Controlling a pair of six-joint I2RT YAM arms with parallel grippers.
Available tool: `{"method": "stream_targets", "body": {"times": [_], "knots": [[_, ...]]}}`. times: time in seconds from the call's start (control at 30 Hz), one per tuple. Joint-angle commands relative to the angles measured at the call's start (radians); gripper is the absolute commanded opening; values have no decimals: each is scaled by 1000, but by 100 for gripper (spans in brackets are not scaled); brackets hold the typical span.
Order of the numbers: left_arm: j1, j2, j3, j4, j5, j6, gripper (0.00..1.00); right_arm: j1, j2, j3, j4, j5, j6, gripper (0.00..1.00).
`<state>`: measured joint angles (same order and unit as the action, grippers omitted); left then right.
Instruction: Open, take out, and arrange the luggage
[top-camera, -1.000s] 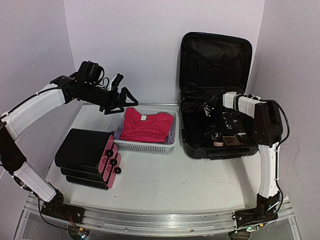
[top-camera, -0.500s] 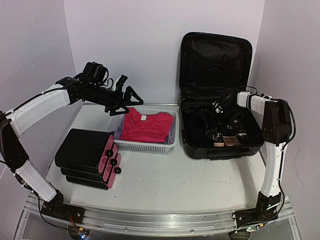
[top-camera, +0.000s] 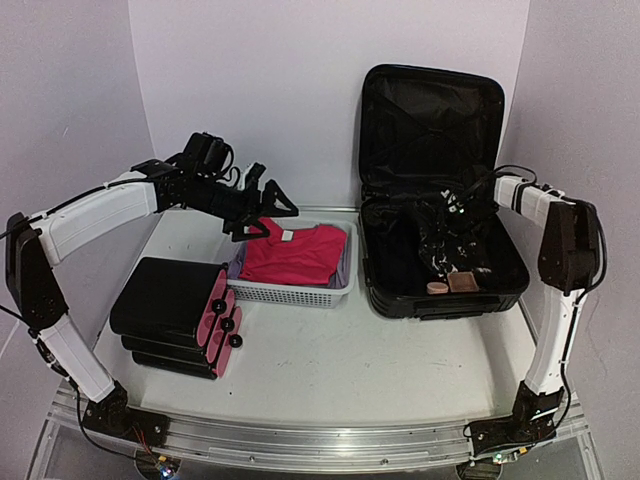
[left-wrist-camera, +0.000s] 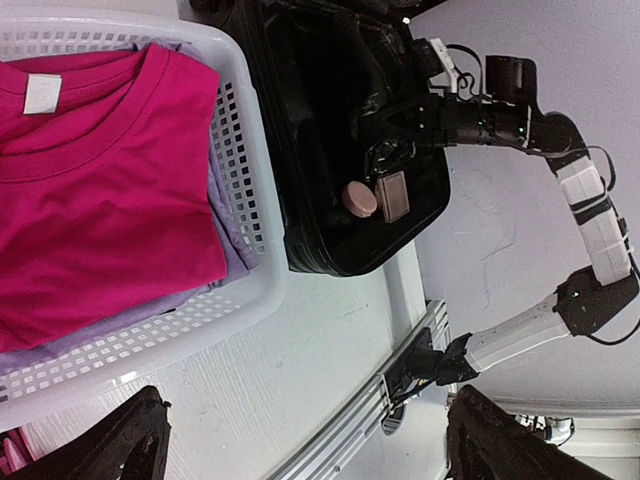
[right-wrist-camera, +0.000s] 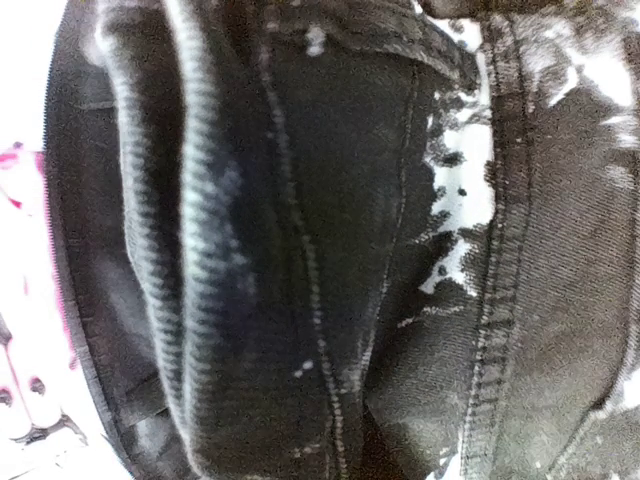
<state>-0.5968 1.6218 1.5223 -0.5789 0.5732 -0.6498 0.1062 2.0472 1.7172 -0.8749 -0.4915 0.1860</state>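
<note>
The luggage (top-camera: 432, 110) lies open at the far right of the table, with its lid upright against the wall. The right gripper (top-camera: 452, 210) reaches into a dark garment (right-wrist-camera: 330, 240) inside it, and I cannot tell if its jaws are closed. The left gripper (top-camera: 268, 208) hangs over the white perforated basket (top-camera: 290, 293) with jaws wide apart. On lifting, the limp, seamed, denim-like cloth may slip free or sweep the small round pink piece (left-wrist-camera: 358, 199) out of the rigid shell.

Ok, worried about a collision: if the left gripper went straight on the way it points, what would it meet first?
Probably the white basket, at its rim or the pink shirt lying in it. The left gripper hangs open near the basket's far edge, angled down toward it; depth is unclear.
</note>
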Motion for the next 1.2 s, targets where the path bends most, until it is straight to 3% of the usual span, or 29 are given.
{"method": "stream_targets", "body": {"times": [0.0,0.2,0.43,0.6,0.9,1.17], "knots": [[-1,16,32,68,11,-32,96,-26,-171,-2,70,-173,43,0],[45,2,20,68,-1,3,95,-52,-278,-7,116,-274,113,0],[140,-48,-37,55,-5,55,94,-63,-390,-29,176,-279,176,0],[177,-54,-10,-74,-119,182,95,-63,-433,-7,186,-278,190,0],[238,-49,20,-193,-235,326,96,-60,-431,73,231,-296,205,0],[299,5,34,-195,-213,350,96,-11,-410,161,266,-283,238,0]]}}
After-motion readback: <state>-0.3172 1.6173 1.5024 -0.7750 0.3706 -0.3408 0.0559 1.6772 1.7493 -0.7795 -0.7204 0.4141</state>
